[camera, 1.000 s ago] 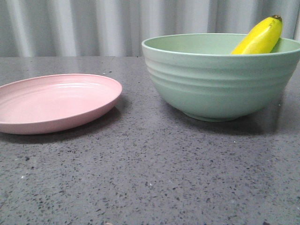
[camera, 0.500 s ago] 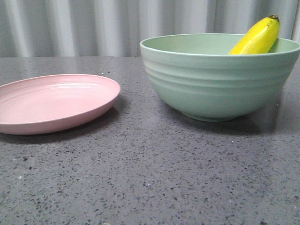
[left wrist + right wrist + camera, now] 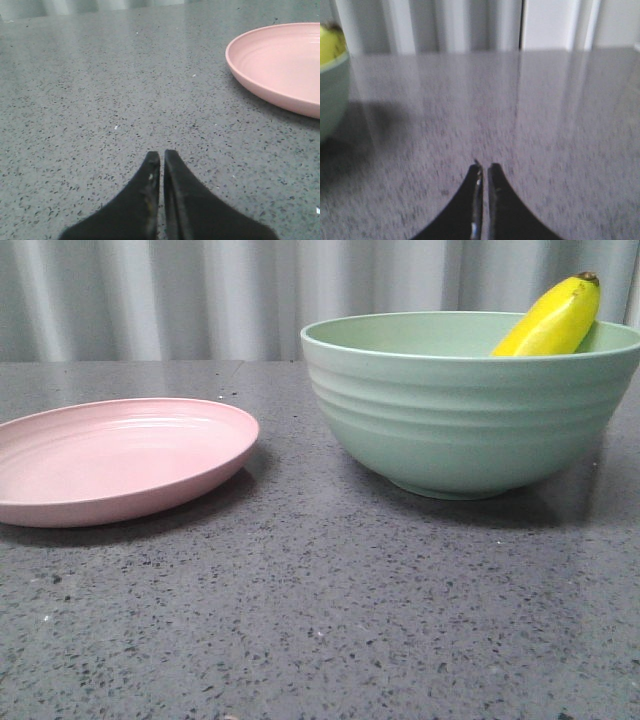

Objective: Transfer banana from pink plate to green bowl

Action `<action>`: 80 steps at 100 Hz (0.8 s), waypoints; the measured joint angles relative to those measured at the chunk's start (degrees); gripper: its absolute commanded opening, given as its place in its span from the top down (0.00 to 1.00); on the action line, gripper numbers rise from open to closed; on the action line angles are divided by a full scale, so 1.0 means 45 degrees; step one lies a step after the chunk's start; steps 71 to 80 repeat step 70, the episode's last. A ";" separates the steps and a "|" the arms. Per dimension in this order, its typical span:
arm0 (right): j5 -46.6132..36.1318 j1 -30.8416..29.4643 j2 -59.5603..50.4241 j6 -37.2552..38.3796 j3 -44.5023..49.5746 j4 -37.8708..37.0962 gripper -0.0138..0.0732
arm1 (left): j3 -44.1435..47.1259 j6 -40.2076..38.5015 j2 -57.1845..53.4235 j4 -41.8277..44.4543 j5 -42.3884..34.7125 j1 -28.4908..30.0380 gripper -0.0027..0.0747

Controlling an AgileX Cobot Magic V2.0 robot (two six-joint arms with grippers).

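We see a dark grey speckled stone surface [image 3: 320, 620] that runs back to a wall of pale, vertically ribbed panels [image 3: 200, 295]. It reflects the light softly in both wrist views, and the right wrist view is somewhat blurred.

Neither arm appears in the front view. In that view the right edge of the frame cuts off the green bowl [image 3: 465, 410], and its wall hides the lower part of the banana [image 3: 552, 320]. In the right wrist view we make out only a sliver of the bowl [image 3: 331, 95] and a patch of yellow [image 3: 330, 44] above its rim. The left wrist view shows only part of the pink plate [image 3: 280, 67].

The banana is glossy bright yellow with a dark brown tip. It lies inside the bowl, leaning against the far right of the rim with its tip pointing up past it. The bowl is pale mint with horizontal ridges. The plate sits well apart to its left, shallow and low-rimmed, with nothing on it.

The left gripper [image 3: 162, 156] hangs over bare surface near the plate, its jaws pressed together on nothing. The right gripper [image 3: 484, 167] is beside the bowl, its jaws likewise closed and holding nothing.
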 measured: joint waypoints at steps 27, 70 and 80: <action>0.1485 0.0000 0.0000 -0.0421 -0.0023 0.0439 0.92 | 0.0000 0.0000 0.0000 0.0000 0.0000 0.0000 0.99; 0.1513 0.0000 0.0000 -0.0480 -0.0023 0.0459 0.92 | 0.0000 0.0000 0.0000 0.0000 0.0000 0.0000 0.99; 0.1513 0.0000 0.0000 -0.0480 -0.0023 0.0459 0.92 | 0.0000 0.0000 0.0000 0.0000 0.0000 0.0000 0.99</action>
